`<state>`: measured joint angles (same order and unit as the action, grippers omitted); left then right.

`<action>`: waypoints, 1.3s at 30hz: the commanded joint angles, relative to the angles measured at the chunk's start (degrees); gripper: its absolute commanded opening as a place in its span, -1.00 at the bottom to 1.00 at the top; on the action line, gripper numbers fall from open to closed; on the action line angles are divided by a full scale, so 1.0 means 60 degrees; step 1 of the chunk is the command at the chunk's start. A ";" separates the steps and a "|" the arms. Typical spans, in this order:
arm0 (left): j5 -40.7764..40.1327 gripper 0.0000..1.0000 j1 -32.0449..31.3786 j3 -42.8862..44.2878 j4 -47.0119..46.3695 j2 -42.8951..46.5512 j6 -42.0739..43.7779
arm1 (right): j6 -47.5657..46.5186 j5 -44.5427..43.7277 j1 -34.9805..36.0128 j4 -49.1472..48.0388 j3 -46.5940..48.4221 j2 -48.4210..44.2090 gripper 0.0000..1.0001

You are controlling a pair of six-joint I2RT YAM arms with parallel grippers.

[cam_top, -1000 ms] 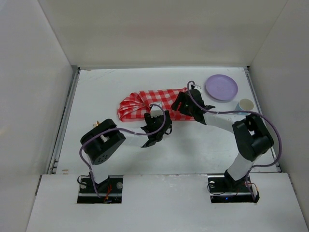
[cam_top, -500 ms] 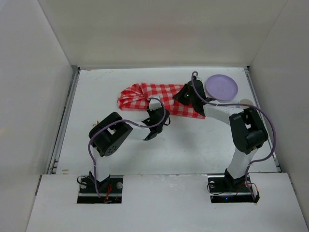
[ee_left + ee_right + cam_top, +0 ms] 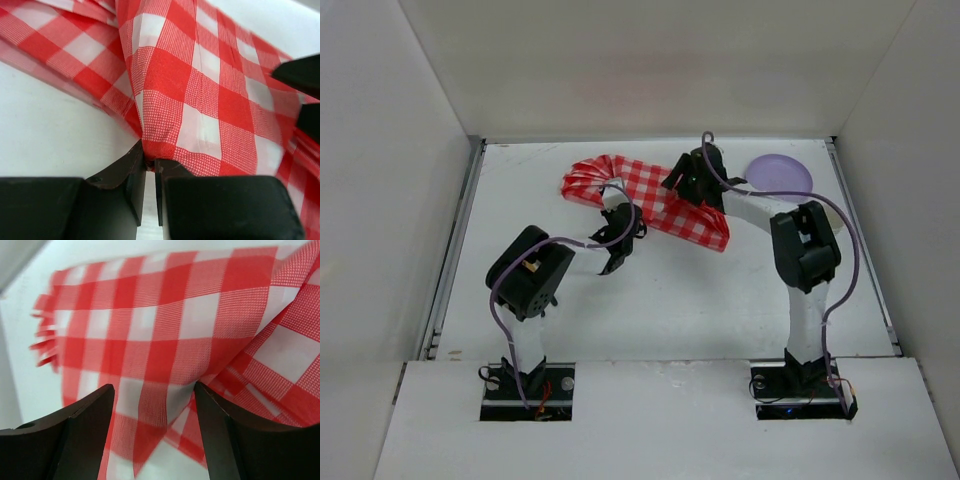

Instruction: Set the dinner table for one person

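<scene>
A red-and-white checked cloth (image 3: 658, 203) lies partly bunched at the back middle of the dinner table (image 3: 720, 300). My left gripper (image 3: 617, 203) sits at the cloth's near left edge. In the left wrist view this gripper (image 3: 150, 161) is shut, pinching a fold of the cloth (image 3: 200, 75). My right gripper (image 3: 682, 184) hovers over the cloth's right part. Its jaws (image 3: 154, 392) stand wide open, and the cloth (image 3: 165, 315) spreads below and between them, not gripped.
A lilac plate (image 3: 785, 172) lies at the back right, partly covered by the right arm. Upright white panels wall the table on the left, back and right. Bare tabletop stretches between the cloth and the arm bases.
Both arms reached farther back and left, and the cloth shifted that way with them. The left gripper closed on the cloth edge. The right gripper stayed open.
</scene>
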<state>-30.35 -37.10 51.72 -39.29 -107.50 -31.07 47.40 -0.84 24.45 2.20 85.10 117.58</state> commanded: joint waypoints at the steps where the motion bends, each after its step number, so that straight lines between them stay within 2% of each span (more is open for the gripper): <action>1: 0.0400 -0.84 0.0039 -0.0242 -0.0512 0.0237 -0.0359 | 0.0054 -0.0066 0.0078 0.0964 0.1179 0.0777 0.43; 2: 0.0400 -0.84 0.0097 -0.0184 -0.0571 0.0164 -0.0373 | 0.0055 0.0008 0.0078 0.1271 0.1632 0.1040 0.39; 6: 0.0458 -0.87 0.0507 0.0503 -0.0440 -0.0012 -0.0272 | 0.0040 0.0140 0.0093 0.1758 0.3158 0.1570 -0.54; 7: 0.0502 -0.88 0.0696 0.0839 -0.0338 0.0017 -0.0184 | -0.0004 0.0097 0.0093 0.1569 0.3392 0.1498 -0.69; 9: 0.0706 -0.92 0.1121 0.1673 0.0115 0.0264 -0.0022 | -0.0048 -0.0078 0.0093 0.0999 0.3759 0.1162 -0.83; 13: 0.1278 -0.98 0.1723 0.3665 0.1536 0.1682 0.0620 | -0.0690 -0.0094 0.0093 -0.0070 0.4609 0.0007 -0.91; 17: 0.1235 -0.96 0.1432 0.3891 0.1598 0.3849 0.2360 | -0.2562 -0.0123 0.0385 -0.1697 0.3575 -0.2028 -0.86; 19: 0.1016 -0.91 0.1037 0.3219 0.1450 0.4686 0.3154 | -0.2962 -0.0022 0.0517 -0.1612 0.2536 -0.2879 -0.84; 22: 0.0183 -0.81 0.0231 0.1215 0.1276 0.5742 0.3815 | -0.3123 0.0651 0.0692 -0.1830 -0.0242 -0.3993 -0.81; 26: -0.1310 -0.46 -0.0458 -0.1846 0.1143 0.6227 0.3277 | -0.2088 0.0741 0.0840 -0.2006 -0.3513 -0.4523 -0.80; 29: -0.1884 -0.14 -0.0795 -0.3226 0.1565 0.6839 0.2441 | -0.1075 0.1163 0.0811 -0.2299 -0.4587 -0.3984 -0.70; 31: -0.1973 0.04 -0.1131 -0.3785 0.2078 0.7601 0.2249 | -0.0898 0.1429 0.0796 -0.2198 -0.4836 -0.3587 -0.53; 34: -0.2134 0.09 -0.1280 -0.4372 0.2898 0.8803 0.2030 | -0.0752 0.1021 0.0636 -0.2212 -0.5246 -0.3672 0.01; 35: -0.2149 0.09 -0.1192 -0.4445 0.3176 0.9096 0.1898 | -0.0693 0.0831 0.0577 -0.2255 -0.5407 -0.3891 0.12; 39: -0.2018 0.13 -0.0388 -0.4359 0.3837 0.9217 0.0992 | -0.0765 0.0288 0.0503 -0.2168 -0.5877 -0.4829 0.35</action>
<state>-40.32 -42.13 23.90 -18.13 -52.23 -20.03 42.26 3.90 27.97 -7.64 50.09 94.61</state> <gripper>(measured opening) 0.558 0.663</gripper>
